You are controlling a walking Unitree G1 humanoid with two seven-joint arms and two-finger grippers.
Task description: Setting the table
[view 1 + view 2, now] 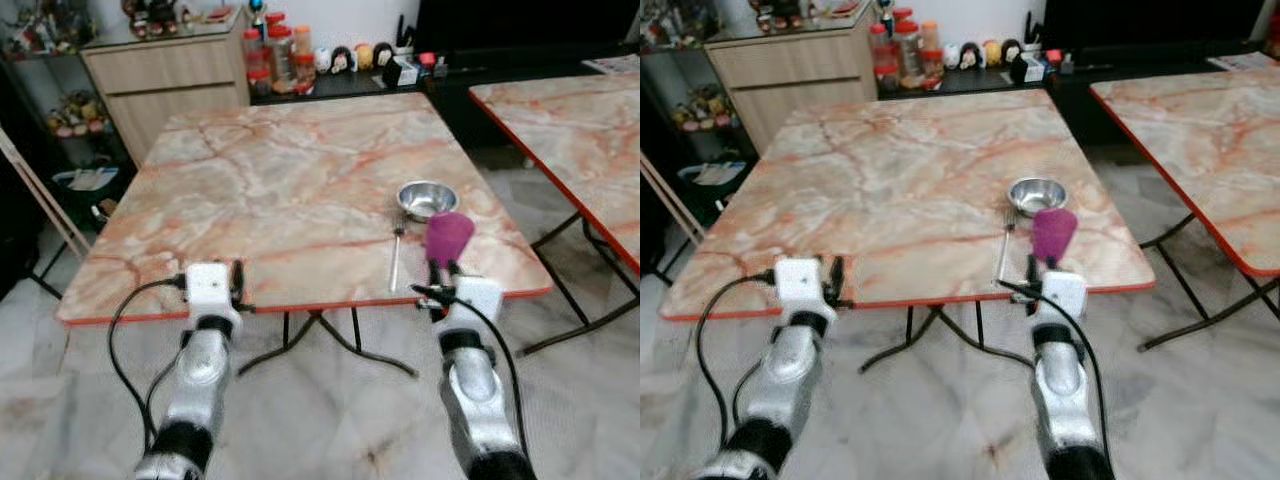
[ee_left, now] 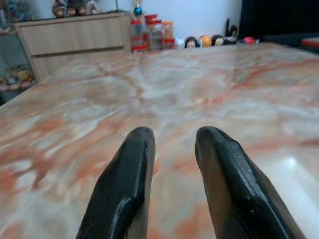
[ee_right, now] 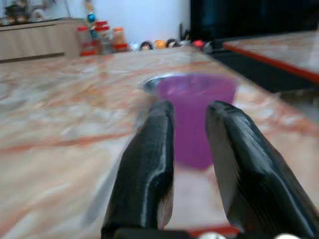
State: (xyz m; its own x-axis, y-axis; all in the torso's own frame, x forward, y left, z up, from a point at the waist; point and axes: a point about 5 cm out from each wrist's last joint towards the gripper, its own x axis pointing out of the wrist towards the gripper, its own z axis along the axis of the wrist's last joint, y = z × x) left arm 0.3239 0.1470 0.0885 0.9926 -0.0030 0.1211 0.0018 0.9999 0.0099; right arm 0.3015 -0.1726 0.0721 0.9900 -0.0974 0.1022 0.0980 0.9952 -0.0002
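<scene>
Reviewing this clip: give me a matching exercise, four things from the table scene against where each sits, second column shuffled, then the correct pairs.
Things
1. purple cup
2. metal bowl
3. fork
4. left claw

Places
A. lying flat on the marble table, to the left of the cup
B. at the table's near edge, far to the left of the tableware
C. just ahead of the right claw, near the table's front edge
D. behind the cup, farther from the robot

Pairs: 1-C, 2-D, 3-A, 4-B
</scene>
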